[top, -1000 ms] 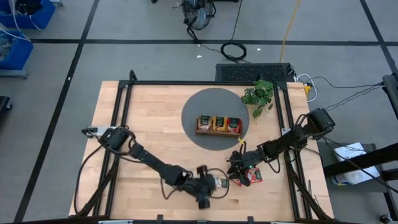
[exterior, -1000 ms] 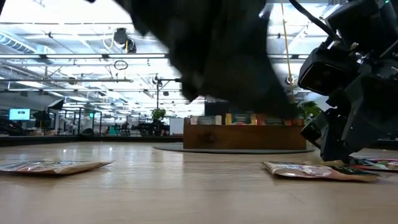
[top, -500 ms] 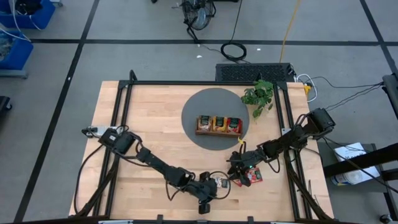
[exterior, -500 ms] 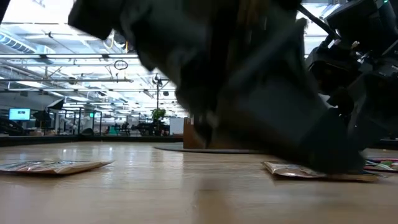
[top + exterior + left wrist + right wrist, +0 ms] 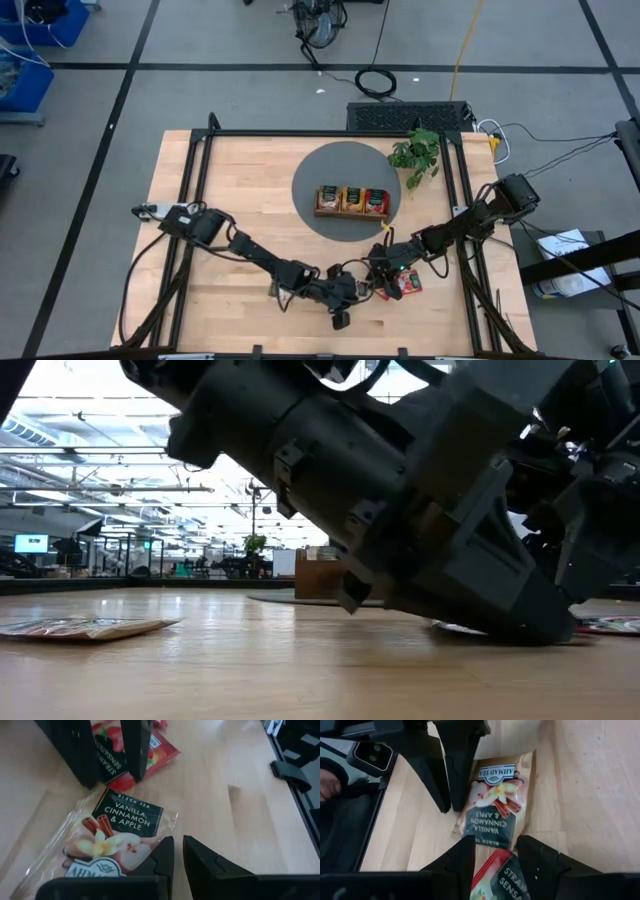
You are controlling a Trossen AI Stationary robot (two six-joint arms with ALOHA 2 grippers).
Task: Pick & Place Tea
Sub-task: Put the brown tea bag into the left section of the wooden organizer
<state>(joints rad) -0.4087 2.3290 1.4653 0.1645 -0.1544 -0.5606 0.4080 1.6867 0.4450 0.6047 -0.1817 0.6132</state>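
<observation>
Left wrist view: the left gripper (image 5: 178, 851) is seen low over the tabletop (image 5: 235, 780), its fingers drawn almost together with only a narrow gap, and one fingertip lies at the edge of the beige vanilla-cinnamon packet (image 5: 117, 832). Nothing is pinched between them. Just beyond, the red strawberry packet (image 5: 150, 752) is straddled by the fingers of the right gripper (image 5: 107, 750).

The main risk is judged to be a collision: both grippers are crowded over the same two packets near the front edge of the tabletop, right of centre, so one advance could knock the other arm. The flat packet could also be pushed along the wood rather than gripped, since the left fingers are set beside it, not around it.

In the right wrist view the right gripper (image 5: 496, 856) is partly open above the red packet, holding nothing. Farther back, the wooden tray (image 5: 352, 202) stands on the grey mat (image 5: 340, 170), well apart, with tea already filed inside.
</observation>
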